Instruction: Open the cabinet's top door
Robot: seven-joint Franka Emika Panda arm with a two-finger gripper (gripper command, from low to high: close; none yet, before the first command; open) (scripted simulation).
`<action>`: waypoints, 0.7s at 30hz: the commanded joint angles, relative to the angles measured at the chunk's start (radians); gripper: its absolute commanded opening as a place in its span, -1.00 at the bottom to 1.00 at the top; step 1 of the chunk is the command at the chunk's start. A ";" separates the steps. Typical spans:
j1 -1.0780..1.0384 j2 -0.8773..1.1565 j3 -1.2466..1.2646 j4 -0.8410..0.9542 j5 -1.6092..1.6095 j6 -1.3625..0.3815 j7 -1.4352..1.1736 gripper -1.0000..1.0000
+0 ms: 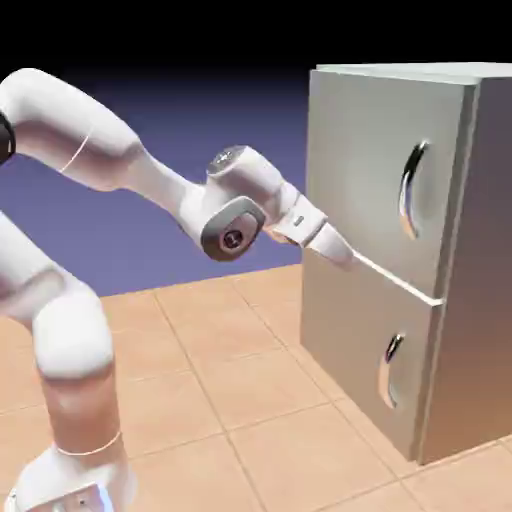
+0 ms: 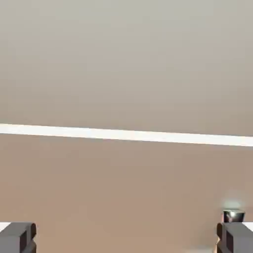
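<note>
Against the cabinet's [image 1: 400, 250] front, the tool [image 1: 345, 255] points at the pale seam just below the top door [image 1: 385, 165], fingers [image 2: 17, 237] spread wide apart and holding nothing. That door sits shut, its chrome handle [image 1: 411, 190] well to the right.

tan tiled floor [image 1: 230, 370], blue-violet backdrop [image 1: 200, 130]

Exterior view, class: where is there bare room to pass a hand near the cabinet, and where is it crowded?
Bare floor lies open between the robot's base and the cabinet. It is crowded at the seam under the top door, where the gripper sits close against the front, left of the upper handle.
</note>
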State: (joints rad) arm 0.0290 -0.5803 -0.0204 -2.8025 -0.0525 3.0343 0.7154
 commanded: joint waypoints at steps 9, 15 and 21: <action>0.127 -0.077 -0.152 0.056 -0.391 -0.020 -0.191 1.00; 0.212 -0.128 -0.254 0.093 -0.652 -0.033 -0.318 1.00; 0.296 -0.179 -0.356 0.130 -0.913 -0.046 -0.445 1.00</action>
State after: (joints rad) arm 0.3254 -0.7594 -0.3762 -2.6721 -0.9657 2.9881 0.2704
